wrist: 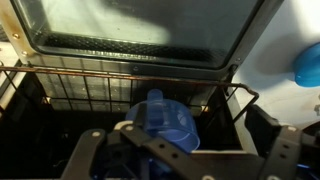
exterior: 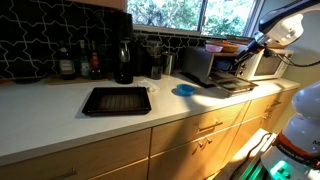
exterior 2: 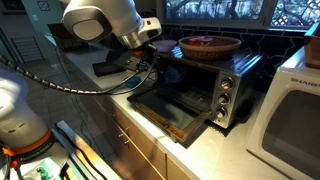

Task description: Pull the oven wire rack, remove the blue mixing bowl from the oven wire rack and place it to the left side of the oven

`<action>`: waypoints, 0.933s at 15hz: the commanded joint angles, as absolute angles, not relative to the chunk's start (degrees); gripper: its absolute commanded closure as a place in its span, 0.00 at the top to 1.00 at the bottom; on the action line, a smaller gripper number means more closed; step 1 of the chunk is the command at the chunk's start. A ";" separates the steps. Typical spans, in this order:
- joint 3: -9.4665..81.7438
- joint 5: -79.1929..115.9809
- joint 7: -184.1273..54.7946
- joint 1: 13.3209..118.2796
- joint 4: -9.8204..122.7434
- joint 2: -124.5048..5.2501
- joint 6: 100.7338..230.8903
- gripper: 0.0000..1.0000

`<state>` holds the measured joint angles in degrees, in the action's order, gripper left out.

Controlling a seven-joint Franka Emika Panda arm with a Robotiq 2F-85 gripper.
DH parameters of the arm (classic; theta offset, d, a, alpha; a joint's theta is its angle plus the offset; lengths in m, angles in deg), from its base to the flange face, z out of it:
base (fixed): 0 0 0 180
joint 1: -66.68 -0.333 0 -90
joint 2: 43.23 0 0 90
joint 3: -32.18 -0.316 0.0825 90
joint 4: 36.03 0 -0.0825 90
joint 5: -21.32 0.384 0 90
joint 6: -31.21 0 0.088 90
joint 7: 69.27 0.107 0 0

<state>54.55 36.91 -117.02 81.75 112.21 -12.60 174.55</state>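
The silver oven [exterior 2: 222, 88] stands on the counter with its glass door [wrist: 130, 30] folded down open; it also shows in an exterior view [exterior: 210, 65]. In the wrist view the blue mixing bowl [wrist: 165, 122] sits on the oven wire rack [wrist: 80, 92]. My gripper [wrist: 180, 150] is open, with its fingers spread on either side of the bowl and not closed on it. In both exterior views the arm reaches to the oven's front [exterior 2: 150, 62] [exterior: 243, 55]. The bowl is hidden in both exterior views.
A flat light-blue dish [exterior: 183, 90] [wrist: 308, 65] lies on the white counter beside the oven. A black baking tray [exterior: 115, 100] lies further along. A microwave [exterior 2: 290, 120] stands on the oven's other side. A brown bowl [exterior 2: 210, 45] rests on the oven. Bottles [exterior: 123, 62] stand at the back.
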 commanded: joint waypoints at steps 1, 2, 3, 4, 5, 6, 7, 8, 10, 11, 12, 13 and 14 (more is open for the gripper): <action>58.24 35.96 -118.38 78.15 110.11 -15.39 174.29 1.00; 58.79 36.01 -118.78 77.78 109.79 -15.97 174.50 1.00; 59.22 36.09 -119.05 77.54 109.53 -16.50 174.75 1.00; 59.67 36.21 -119.36 77.39 109.29 -17.08 174.90 0.99; 60.11 36.46 -119.72 77.17 109.07 -17.52 174.99 0.97; 60.72 36.97 -120.57 76.70 108.76 -17.84 174.88 0.93; 61.12 37.18 -121.20 76.46 108.49 -18.19 174.91 0.90; 61.58 37.57 -121.91 76.05 108.15 -18.49 174.94 0.86; 62.17 38.19 -123.16 75.55 107.67 -19.03 175.60 0.72; 62.45 38.55 -123.69 75.28 107.34 -19.30 175.74 0.65; 62.66 38.81 -124.01 75.02 106.93 -19.71 175.84 0.61; 62.78 38.95 -124.38 74.79 106.62 -20.05 175.95 0.59; 62.94 39.26 -124.81 74.49 106.30 -20.40 175.90 0.56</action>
